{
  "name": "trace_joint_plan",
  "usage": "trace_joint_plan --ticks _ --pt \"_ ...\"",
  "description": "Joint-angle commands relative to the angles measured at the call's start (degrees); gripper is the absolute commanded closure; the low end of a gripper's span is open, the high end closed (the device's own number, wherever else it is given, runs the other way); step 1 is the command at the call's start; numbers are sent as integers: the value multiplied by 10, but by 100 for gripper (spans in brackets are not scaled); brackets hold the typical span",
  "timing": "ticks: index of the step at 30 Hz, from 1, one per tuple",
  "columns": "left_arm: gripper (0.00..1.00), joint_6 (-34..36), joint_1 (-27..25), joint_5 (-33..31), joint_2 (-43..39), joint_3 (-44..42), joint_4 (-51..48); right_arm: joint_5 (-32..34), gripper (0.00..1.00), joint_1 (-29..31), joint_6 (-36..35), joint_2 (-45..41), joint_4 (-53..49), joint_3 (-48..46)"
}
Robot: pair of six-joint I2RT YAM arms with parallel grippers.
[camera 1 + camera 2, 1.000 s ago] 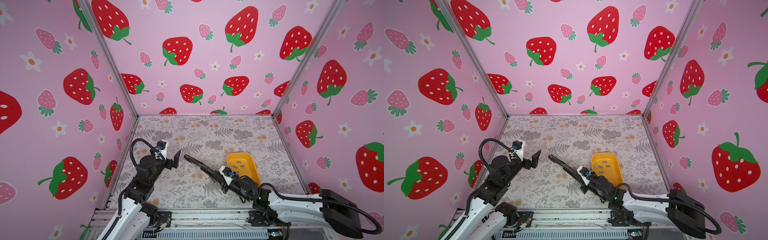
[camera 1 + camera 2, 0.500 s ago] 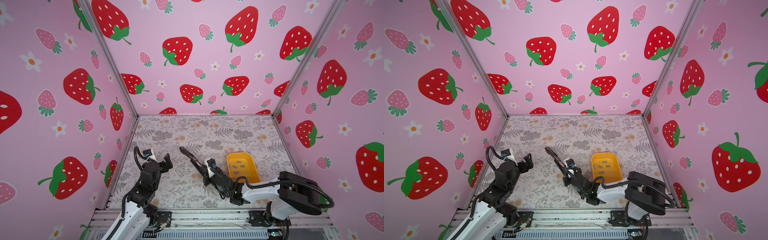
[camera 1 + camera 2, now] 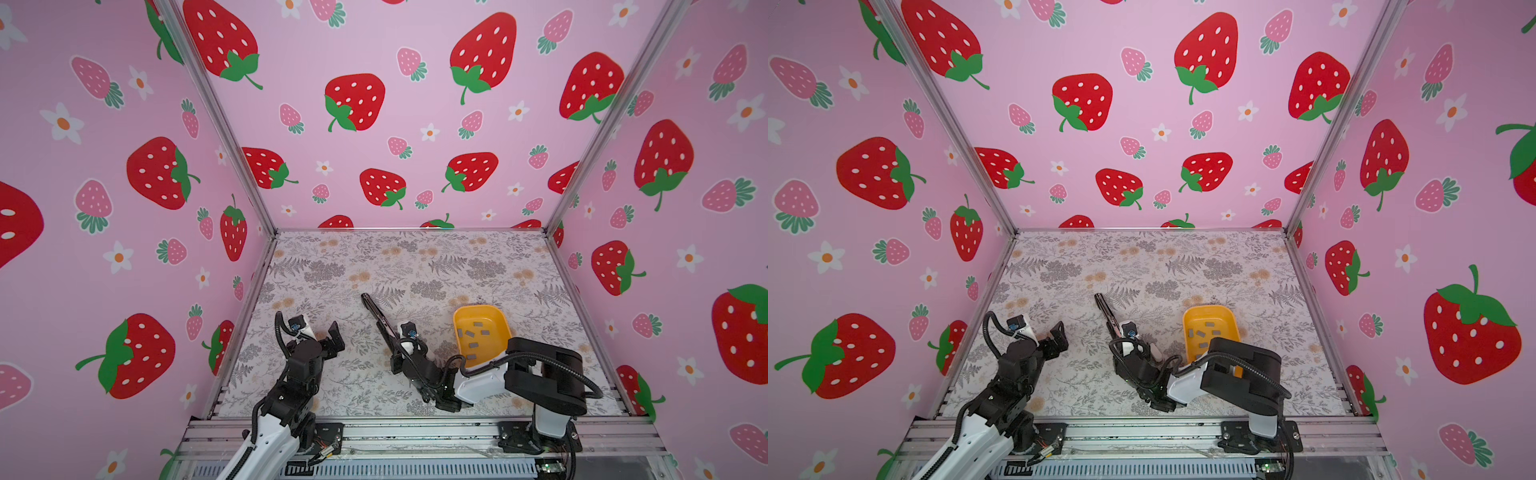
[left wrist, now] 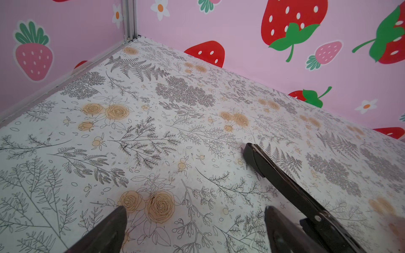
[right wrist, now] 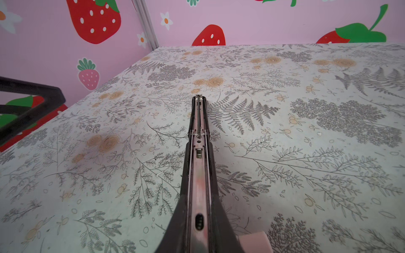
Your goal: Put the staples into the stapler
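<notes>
— Several staples [image 3: 473, 332] lay loose in the yellow tray [image 3: 503, 322]; right gripper [image 3: 397, 355] was clamped on the rear of the stapler [image 3: 379, 318], left gripper [image 3: 336, 338] spread wide and empty. Risk?
— Judged the stapler could pivot in that end-only grip once a strip was pushed in. Right fingers were hidden under the wrist in both top views; whether the channel already held staples could not be made out

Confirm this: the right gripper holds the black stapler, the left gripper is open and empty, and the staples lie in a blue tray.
One error: the tray is yellow, not blue, as both top views show. The rest stands: the right gripper holds the black stapler, the left gripper is open and empty, and the staples lie in that tray.
</notes>
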Motion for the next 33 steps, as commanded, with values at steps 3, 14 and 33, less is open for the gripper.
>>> trace_joint_plan --ticks 3,14,33 --pt "1 -4 1 -6 9 -9 30 54 100 6 63 32 15 33" --pt "1 -3 1 -4 9 -9 31 50 100 33 95 103 10 67" --pt "1 -8 1 -20 15 -7 24 -10 61 32 73 123 84 64"
